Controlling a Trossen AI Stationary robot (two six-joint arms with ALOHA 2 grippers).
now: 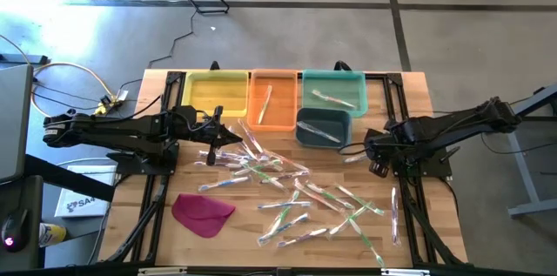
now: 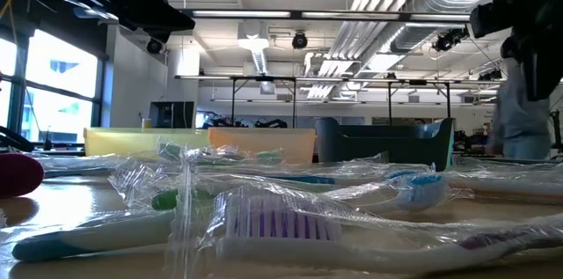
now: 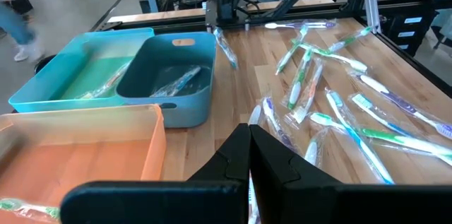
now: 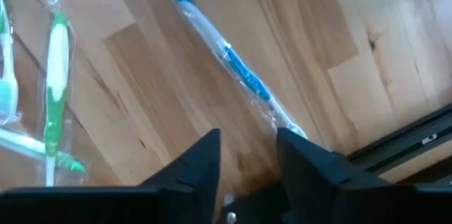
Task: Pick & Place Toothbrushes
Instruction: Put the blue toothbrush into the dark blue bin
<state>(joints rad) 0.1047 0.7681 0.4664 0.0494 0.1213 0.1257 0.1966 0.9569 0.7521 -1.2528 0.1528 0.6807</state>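
Note:
Several wrapped toothbrushes point(image 1: 287, 193) lie loose on the wooden table point(image 1: 418, 102). One with a blue handle point(image 4: 229, 58) lies slanting on the wood, seen in the high view as the blue-handled toothbrush point(image 1: 353, 158). My right gripper point(image 4: 247, 146) points down, open, above its near end, and I see nothing between the fingers. In the high view my right gripper point(image 1: 377, 164) is right of the dark bin. My left gripper point(image 3: 248, 136) is shut and hovers over the toothbrushes at the left point(image 1: 233, 137), holding nothing I can see.
Along the far edge stand a yellow bin point(image 1: 213, 93), an orange bin point(image 1: 271, 102) and a teal bin point(image 1: 333, 91), with a dark grey-blue bin point(image 1: 324, 128) in front; three hold toothbrushes. A magenta cloth point(image 1: 202, 213) lies near left. Black frame rails point(image 1: 409, 198) run beside both arms.

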